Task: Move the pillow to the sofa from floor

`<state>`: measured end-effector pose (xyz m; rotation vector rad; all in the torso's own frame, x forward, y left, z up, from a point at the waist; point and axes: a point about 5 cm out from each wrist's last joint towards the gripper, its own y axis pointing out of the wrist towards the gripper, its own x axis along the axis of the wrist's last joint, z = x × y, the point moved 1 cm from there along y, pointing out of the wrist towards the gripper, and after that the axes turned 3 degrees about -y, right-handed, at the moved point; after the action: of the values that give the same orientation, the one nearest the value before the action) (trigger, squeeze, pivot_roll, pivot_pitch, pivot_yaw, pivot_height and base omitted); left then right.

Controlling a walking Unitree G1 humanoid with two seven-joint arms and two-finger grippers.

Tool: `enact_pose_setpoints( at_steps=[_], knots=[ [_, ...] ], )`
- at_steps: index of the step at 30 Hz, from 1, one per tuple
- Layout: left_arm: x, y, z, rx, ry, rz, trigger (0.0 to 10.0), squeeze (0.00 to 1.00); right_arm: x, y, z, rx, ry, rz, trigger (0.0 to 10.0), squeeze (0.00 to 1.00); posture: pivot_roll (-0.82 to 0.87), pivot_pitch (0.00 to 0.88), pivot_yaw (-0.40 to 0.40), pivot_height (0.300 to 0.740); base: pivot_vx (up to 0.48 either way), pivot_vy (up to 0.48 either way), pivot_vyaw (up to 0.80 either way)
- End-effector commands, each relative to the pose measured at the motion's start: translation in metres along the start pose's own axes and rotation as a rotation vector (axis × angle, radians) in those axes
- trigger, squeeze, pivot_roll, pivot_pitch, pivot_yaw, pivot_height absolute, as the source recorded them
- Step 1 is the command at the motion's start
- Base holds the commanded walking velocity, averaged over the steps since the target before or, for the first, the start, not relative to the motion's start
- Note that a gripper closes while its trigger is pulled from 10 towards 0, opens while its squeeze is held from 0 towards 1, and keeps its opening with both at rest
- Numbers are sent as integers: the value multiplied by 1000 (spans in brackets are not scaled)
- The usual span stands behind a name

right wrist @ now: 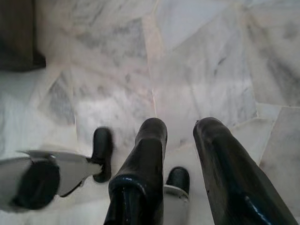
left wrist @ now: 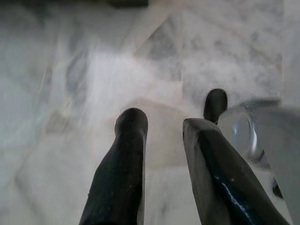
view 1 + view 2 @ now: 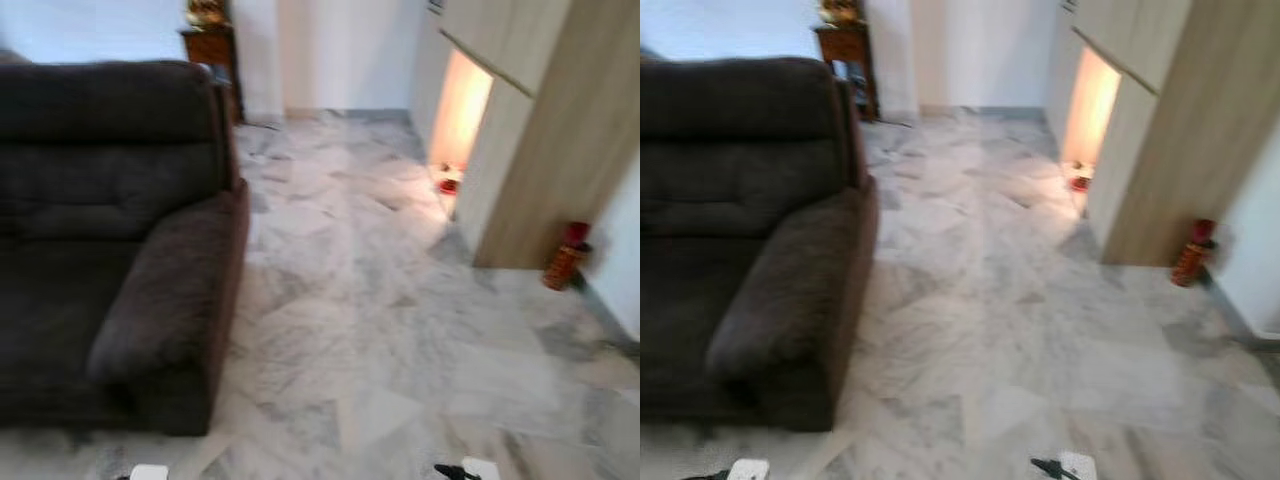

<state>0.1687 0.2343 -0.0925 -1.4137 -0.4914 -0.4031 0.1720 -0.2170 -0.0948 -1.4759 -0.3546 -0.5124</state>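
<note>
Beside dark sofa (image 3: 110,250) at nine o'clock: both claws (image 2: 161,126) (image 1: 180,129) hanging loose, holding nothing. Probably searching marble floor (image 3: 400,300) for pillow next.

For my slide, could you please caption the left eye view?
Dark brown sofa beside marble floor, with wooden cabinet on the right.

Marble floor (image 3: 380,330), wooden cabinet (image 3: 545,130)

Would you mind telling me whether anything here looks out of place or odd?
Nothing stands out. The dark sofa sits squarely on the marble floor, with no spill or damage visible. A small red container stands upright by the wooden cabinet. Both end effectors hang open above the floor.
</note>
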Motion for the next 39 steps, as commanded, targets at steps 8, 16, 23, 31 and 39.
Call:
enact_pose_setpoints(
  at_steps=[8,16,23,31,39],
  knots=[
    [4,2,-12,-17,27,7,10000,0,5,3,9,14,14,-11,10000,0,55,0,8,740,0,0,500],
    [-24,-5,-1,-15,33,58,10000,0,6,3,11,5,35,-10,10000,0,52,0,9,740,0,0,0],
    [-38,-8,-6,-11,22,82,10000,0,8,6,21,14,53,-15,10000,0,53,0,7,740,0,120,0],
    [-32,-6,-3,-7,17,72,10000,0,6,6,21,13,52,-5,10000,0,61,0,7,740,0,340,0],
    [-32,-7,-2,-1,19,69,10000,0,5,5,17,12,50,-1,10000,0,62,0,4,740,0,452,0]
  ],
)
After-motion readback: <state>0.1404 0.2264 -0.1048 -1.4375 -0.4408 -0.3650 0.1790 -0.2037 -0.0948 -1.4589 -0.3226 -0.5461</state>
